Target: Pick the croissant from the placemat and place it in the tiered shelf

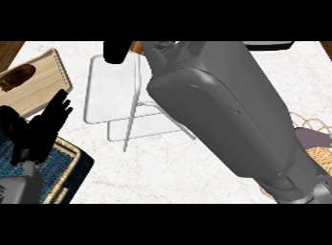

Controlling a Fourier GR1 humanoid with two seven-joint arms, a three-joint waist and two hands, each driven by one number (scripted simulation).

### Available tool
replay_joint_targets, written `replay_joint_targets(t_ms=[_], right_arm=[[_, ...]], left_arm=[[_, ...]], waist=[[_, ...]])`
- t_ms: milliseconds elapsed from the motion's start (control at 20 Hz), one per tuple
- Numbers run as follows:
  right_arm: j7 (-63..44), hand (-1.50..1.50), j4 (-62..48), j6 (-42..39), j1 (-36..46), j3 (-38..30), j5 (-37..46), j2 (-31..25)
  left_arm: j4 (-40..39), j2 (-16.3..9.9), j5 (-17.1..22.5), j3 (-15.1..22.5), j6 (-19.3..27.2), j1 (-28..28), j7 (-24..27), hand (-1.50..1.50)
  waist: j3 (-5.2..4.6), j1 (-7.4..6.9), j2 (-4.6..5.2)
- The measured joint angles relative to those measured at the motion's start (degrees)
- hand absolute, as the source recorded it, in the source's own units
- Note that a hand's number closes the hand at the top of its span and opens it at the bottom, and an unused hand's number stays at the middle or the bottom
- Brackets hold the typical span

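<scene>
2 hands: right hand [115,51] hangs over shelf [112,103], croissant [136,46] touching it, its grasp hidden; left hand [36,128] rests open.

There are no words, numbers or signs to read anywhere here except a small logo-like mark on the left wrist. The wooden board [38,81], the blue placemat [2,148], the white wire shelf [115,95] and the grey right arm [225,115] are all plain.

We see a matt white marbled counter [196,162], a thin pale metal-looking wire shelf [115,91], a wood-grain board [45,79], a woven blue placemat [62,167] — a wicker basket [324,160], smooth grey forearm [225,105] — slightly glossy.
</scene>
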State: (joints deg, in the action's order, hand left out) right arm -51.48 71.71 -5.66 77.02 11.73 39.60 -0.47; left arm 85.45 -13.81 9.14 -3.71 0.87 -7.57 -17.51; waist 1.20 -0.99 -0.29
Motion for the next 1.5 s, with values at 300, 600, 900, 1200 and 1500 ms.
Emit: replay_joint_targets(t_ms=[300, 600, 900, 1200, 1500], right_arm=[[2.80, 1.50, -2.47, 0.43, 0.33, -0.56, -0.04, -0.25], [1.47, -1.50, -2.91, 4.46, 0.49, -3.18, -0.62, -0.03], [-0.16, -1.50, -1.30, 12.06, 0.69, -6.87, -3.73, 0.34], [-0.15, -1.50, 0.09, 19.37, 0.98, -11.39, -8.49, 0.42], [-0.25, -1.50, 2.11, 25.11, 1.24, -15.33, -7.57, -0.99]], left_arm=[[0.47, 0.25, -0.80, -0.12, 0.46, 0.40, 0.05, 0.00], [0.65, 0.55, -1.23, -0.33, 0.54, 0.62, 0.35, 0.00], [0.59, 0.53, -0.53, -0.66, -0.28, 0.33, -0.57, 0.00], [0.58, 0.74, -1.39, -0.50, 0.32, 0.08, -1.26, 0.00], [0.80, 0.83, -1.23, -1.15, 0.00, 0.96, -0.11, 0.00]], waist=[[-0.07, 0.19, -0.08], [-0.05, 0.27, -0.09], [-0.12, 0.12, -0.08], [-0.07, 0.04, -0.04], [-0.03, 0.65, -0.25]])
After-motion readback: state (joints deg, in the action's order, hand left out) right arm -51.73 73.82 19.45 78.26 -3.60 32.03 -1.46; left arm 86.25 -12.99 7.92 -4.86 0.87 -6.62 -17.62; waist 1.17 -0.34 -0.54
